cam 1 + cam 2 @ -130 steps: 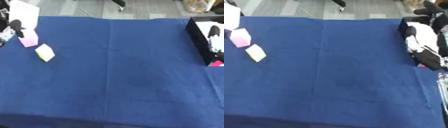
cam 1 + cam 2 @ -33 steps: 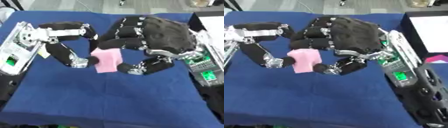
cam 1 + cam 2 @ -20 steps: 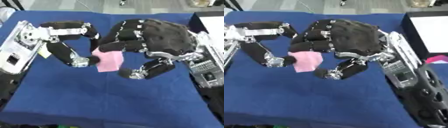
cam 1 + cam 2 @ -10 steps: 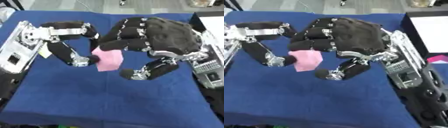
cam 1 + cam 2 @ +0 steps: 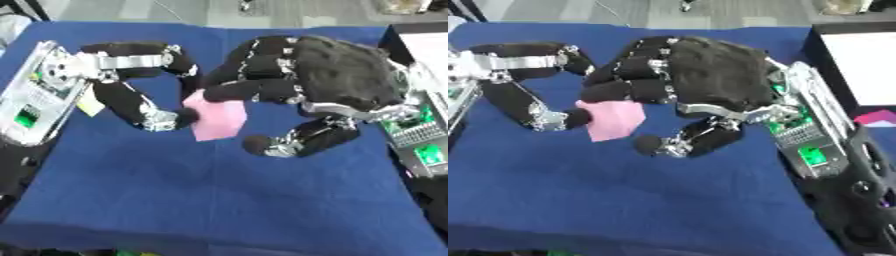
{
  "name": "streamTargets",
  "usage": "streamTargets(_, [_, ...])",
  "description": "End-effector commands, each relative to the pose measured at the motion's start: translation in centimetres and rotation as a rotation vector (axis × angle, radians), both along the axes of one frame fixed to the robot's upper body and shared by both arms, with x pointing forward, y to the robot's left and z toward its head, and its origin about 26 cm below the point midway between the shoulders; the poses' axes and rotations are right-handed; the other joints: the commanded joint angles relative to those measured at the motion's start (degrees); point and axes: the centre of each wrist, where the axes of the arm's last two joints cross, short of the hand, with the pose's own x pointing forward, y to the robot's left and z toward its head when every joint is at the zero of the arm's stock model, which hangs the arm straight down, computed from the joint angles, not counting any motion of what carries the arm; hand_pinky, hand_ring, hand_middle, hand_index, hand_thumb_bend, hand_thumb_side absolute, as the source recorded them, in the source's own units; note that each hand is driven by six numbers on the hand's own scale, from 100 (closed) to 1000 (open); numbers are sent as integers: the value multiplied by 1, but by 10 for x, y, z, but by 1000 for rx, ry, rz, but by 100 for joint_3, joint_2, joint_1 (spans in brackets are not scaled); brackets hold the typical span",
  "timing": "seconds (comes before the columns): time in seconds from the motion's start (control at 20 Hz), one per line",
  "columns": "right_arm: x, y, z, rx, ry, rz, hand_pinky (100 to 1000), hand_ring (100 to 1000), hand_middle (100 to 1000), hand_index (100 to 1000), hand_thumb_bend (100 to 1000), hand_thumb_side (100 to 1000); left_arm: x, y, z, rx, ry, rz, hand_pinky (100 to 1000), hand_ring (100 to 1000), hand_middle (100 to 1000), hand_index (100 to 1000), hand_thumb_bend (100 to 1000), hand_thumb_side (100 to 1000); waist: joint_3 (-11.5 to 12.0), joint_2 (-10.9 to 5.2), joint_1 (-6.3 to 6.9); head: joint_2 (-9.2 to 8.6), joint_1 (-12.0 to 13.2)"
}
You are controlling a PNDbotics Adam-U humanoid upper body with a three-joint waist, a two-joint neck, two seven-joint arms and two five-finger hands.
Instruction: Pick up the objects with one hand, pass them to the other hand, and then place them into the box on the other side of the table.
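At nine o'clock of the left eye view, the left hand (image 5: 144, 82) comes in over the blue-covered desk (image 5: 219, 200), its forearm electronics showing green lights at the view's left edge. Its fingers and thumb are curled inward, and their tips pinch the left edge of a pink object (image 5: 217, 119), a solid cube held above the cloth. A small yellow object (image 5: 88, 106) shows just beside the left wrist, partly hidden; whether it lies on the desk cannot be told.

At the centre, the pink object hangs between both hands, slightly tilted.

At two o'clock, the right hand (image 5: 328, 85) reaches in from the right, back of the hand upward. Its fingers (image 5: 258, 90) are curled over the pink object's top edge and appear to touch it, while the thumb (image 5: 289, 142) bends beneath, its tip just beside the lower right corner, apart from it.

At three o'clock in the right eye view stands a box (image 5: 859, 65), dark-walled with a white interior, with something pink (image 5: 877, 118) at its near edge.
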Motion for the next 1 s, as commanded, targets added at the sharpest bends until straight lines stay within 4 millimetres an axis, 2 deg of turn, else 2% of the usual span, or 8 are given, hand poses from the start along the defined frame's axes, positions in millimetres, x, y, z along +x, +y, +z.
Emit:
streamTargets(0.05, [0,-2,5,-10,-30,-5,804,806,857,962,261,190,-3,3,14,-3,-30,-3,691,506,434,638,105,561,-6,-75,11,-8,11])
streamTargets(0.4, [2,-1,3,-13,-37,-11,802,805,857,960,262,189,-5,0,16,-4,-27,-16,691,506,434,638,100,558,-2,-68,18,-8,8])
streamTargets(1.0, [2,1,2,21,-86,-39,755,771,813,940,264,125,-5,-3,14,0,-22,-26,696,512,434,640,100,562,10,-71,15,-8,-4])
